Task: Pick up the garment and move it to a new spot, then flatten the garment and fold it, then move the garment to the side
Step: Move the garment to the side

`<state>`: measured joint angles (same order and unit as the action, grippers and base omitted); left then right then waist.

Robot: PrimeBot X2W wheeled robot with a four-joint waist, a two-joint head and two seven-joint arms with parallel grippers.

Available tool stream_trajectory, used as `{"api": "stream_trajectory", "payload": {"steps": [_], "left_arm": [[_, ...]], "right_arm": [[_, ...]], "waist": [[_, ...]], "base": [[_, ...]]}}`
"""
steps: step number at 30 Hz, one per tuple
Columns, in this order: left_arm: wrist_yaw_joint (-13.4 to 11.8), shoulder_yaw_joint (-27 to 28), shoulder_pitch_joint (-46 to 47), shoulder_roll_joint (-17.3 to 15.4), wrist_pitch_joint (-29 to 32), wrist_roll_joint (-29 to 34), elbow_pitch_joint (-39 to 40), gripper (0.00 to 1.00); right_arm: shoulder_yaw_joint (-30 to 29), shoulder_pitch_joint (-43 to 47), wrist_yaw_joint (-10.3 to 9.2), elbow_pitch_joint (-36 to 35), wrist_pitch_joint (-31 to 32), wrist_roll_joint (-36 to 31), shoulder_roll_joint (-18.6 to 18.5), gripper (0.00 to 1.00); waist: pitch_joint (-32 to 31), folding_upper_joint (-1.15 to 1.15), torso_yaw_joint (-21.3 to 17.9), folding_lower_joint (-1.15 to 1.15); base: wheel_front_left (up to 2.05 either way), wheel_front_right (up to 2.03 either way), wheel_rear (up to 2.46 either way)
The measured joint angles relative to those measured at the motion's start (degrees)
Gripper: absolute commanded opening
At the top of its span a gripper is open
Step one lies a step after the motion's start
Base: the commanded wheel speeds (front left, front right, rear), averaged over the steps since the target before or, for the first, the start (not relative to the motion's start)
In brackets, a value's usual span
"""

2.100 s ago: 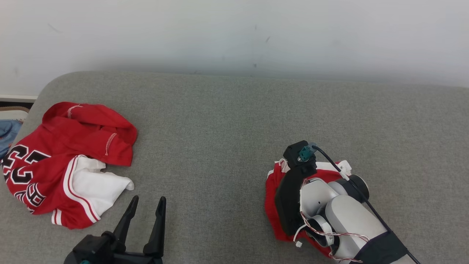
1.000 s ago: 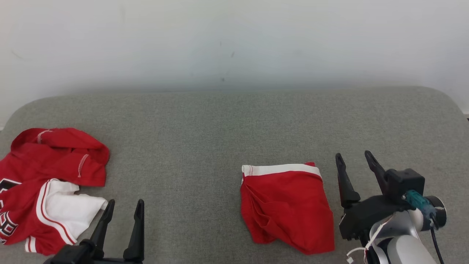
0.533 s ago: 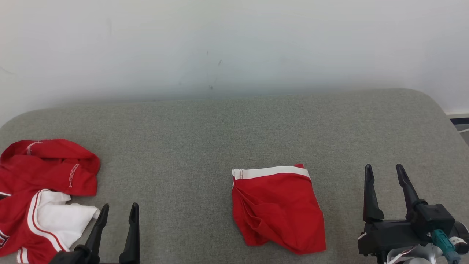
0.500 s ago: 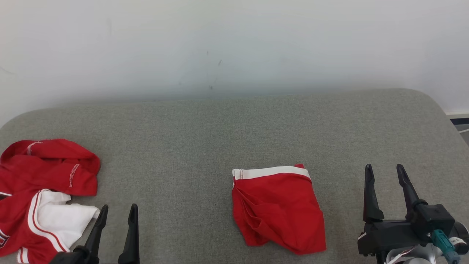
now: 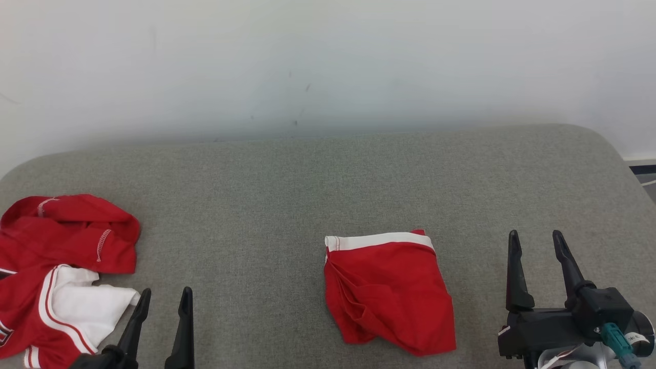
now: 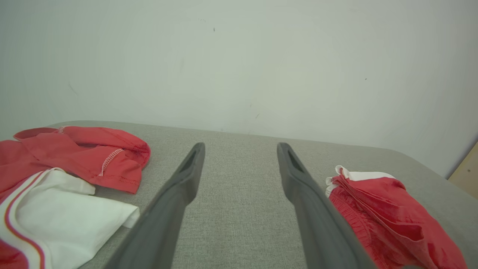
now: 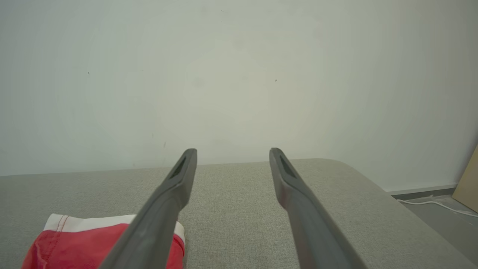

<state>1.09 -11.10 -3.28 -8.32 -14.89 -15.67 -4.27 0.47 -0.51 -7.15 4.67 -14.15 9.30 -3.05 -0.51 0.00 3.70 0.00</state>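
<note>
The folded red garment (image 5: 389, 294), with a white band (image 5: 382, 240) along its far edge, lies on the grey cushion (image 5: 287, 195), a little right of the middle. The right gripper (image 5: 534, 234) hovers near the garment's right side, apart from the cloth, its fingers spread wide and holding nothing. The left gripper (image 5: 166, 293) sits at the lower left, also spread wide and empty, just beside a crumpled red and white jersey (image 5: 56, 266) at the cushion's left end, well apart from the folded garment. A pale wall (image 5: 328, 66) stands behind.

Head above, wrists low; shared garment (image 5: 388, 292)
</note>
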Motion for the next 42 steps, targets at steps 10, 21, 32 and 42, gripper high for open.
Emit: {"api": "stream_trajectory", "payload": {"steps": [10, 21, 32, 42], "left_arm": [[0.45, -0.25, 0.0, 0.03, 0.0, 0.03, -0.3, 1.0], [1.51, -1.86, 0.59, 0.76, 0.01, 0.12, -0.94, 1.0], [2.45, -3.16, 1.82, 1.45, 0.0, 0.38, -2.63, 1.0], [2.46, -2.7, 1.77, 1.31, 0.0, 0.4, -2.78, 1.0]], "right_arm": [[0.27, -0.16, 0.0, 1.7, 0.98, -0.05, 0.13, 1.0], [0.99, -6.27, 1.41, 8.01, 18.39, 1.29, -2.56, 1.0], [3.77, -10.33, 5.22, 14.32, 36.66, 4.23, -4.04, 1.0], [4.52, -11.63, 5.66, 16.05, 45.1, 5.57, -3.38, 1.0]], "waist": [[0.37, 0.0, 0.54, 0.0], [1.43, 0.0, 2.34, 0.0], [2.45, 0.0, 5.75, 0.0], [2.63, 0.0, 7.67, 0.0]], "base": [[0.0, 0.0, 0.0], [0.0, 0.0, 0.0], [0.0, 0.0, 0.0], [0.0, 0.0, 0.0]]}}
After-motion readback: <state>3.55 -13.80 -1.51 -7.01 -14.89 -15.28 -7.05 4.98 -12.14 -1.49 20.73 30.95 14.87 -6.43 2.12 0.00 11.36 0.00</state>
